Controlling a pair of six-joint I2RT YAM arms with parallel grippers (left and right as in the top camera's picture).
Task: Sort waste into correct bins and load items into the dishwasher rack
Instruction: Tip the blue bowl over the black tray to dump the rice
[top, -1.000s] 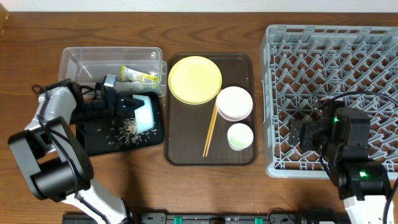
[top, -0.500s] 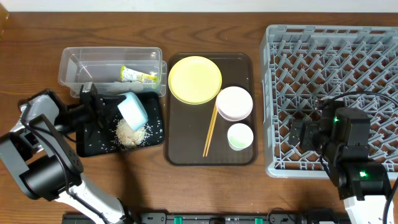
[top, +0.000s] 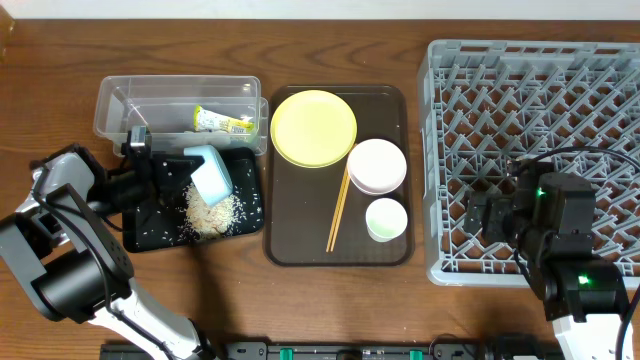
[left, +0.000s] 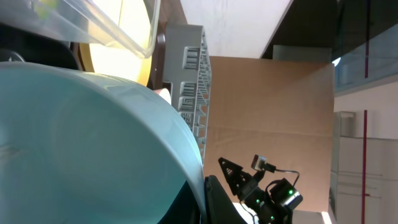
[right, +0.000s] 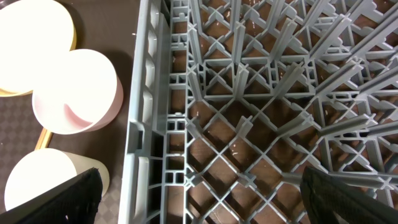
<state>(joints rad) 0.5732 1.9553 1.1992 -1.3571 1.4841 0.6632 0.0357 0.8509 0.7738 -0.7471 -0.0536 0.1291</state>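
Light-blue bowl (left: 81, 143) fills lower left of left wrist view, clamped by left gripper (top: 188, 166); right gripper (right: 211, 196) wide, fingertips cropped.

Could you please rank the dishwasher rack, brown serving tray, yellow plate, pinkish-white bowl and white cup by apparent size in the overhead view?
1. dishwasher rack, clearly largest
2. brown serving tray
3. yellow plate
4. pinkish-white bowl
5. white cup, only somewhat smaller than the bowl

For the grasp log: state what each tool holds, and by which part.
Left tool holds the light-blue bowl by its rim, tipped over the black tray. Right tool, open above the dishwasher rack, holds nothing.
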